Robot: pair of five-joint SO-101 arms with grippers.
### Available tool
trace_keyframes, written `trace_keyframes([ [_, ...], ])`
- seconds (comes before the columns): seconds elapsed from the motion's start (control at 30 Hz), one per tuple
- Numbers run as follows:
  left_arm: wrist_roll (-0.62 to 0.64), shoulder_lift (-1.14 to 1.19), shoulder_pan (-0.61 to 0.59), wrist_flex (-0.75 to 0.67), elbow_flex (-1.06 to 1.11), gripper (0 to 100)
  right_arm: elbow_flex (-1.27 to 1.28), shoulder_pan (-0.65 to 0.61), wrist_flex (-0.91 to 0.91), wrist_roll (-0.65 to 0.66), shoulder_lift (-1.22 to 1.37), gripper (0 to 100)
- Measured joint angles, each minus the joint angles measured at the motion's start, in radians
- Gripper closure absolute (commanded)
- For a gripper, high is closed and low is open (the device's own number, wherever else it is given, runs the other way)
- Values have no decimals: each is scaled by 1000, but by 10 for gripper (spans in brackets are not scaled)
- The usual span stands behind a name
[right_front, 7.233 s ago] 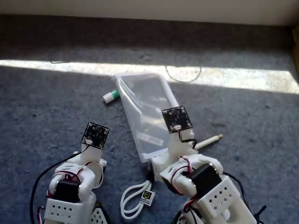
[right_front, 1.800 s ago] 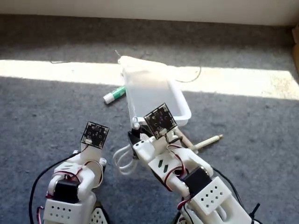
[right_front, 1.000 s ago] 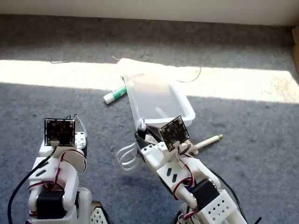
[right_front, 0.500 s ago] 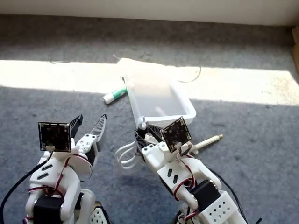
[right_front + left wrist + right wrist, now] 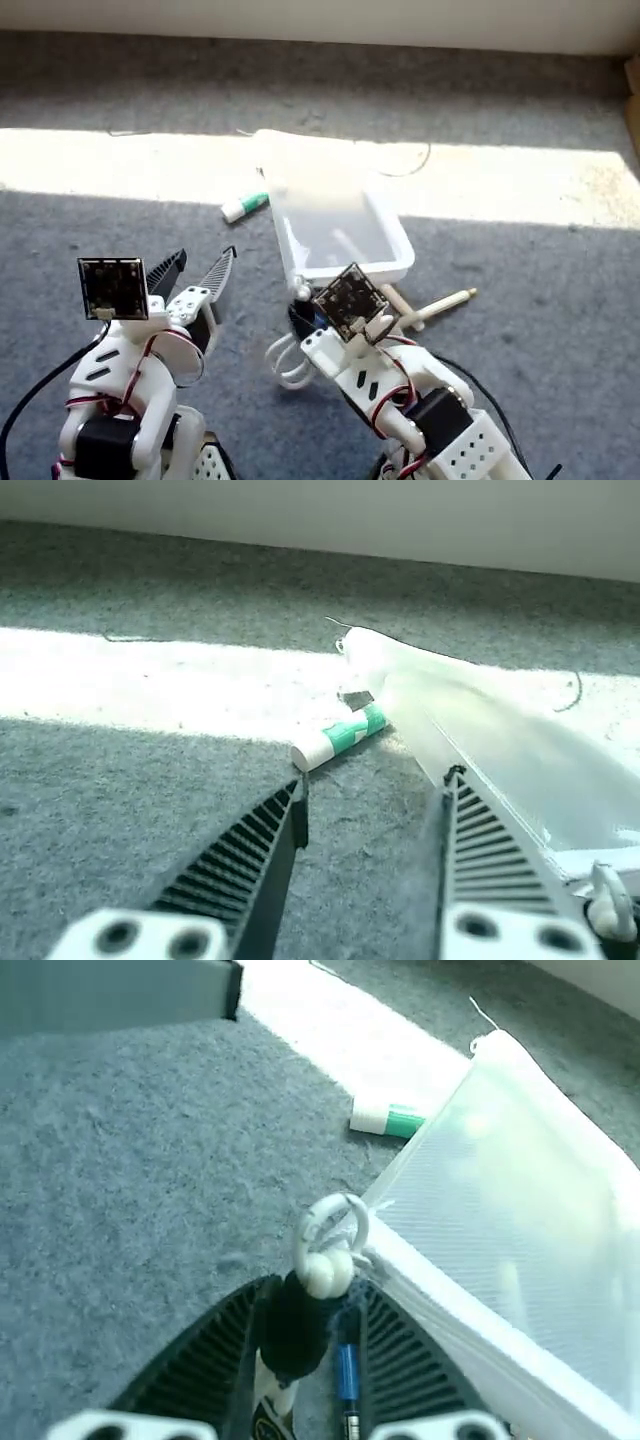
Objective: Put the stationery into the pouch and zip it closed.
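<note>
Pouch (image 5: 335, 215): translucent, lying lengthwise on grey carpet (image 5: 520, 300), far end in a band of sunlight, near end raised toward the arms; a pale item shows faintly inside. Glue stick (image 5: 243, 206): white with a green band, on the carpet just beside the pouch's long edge, on the left arm's side; outside the pouch. Pale pen (image 5: 447, 302): on the carpet near the pouch's near end, on the right arm's side; outside the pouch. White cord loop (image 5: 288, 364): below the pouch's near corner. Right gripper (image 5: 312, 1295): at the pouch's near corner, jaws closed tight on a dark fitting there, topped by a white bead and ring (image 5: 333, 1230). Left gripper (image 5: 377, 780): well short of the pouch, jaws spread wide, holding nothing, the glue stick seen between them farther off.
</note>
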Motion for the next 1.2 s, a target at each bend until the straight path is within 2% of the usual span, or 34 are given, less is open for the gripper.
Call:
trace_keyframes([
  [0.2,0,0,100,68,0,784,-141,-8,123,8,0,993],
  [0.4,0,0,166,103,-2,726,-183,-28,126,8,0,993],
  [0.67,0,0,238,144,-34,725,-193,-94,126,44,0,992],
  [1.2,6,0,264,144,-5,726,-193,-98,155,49,-6,992],
])
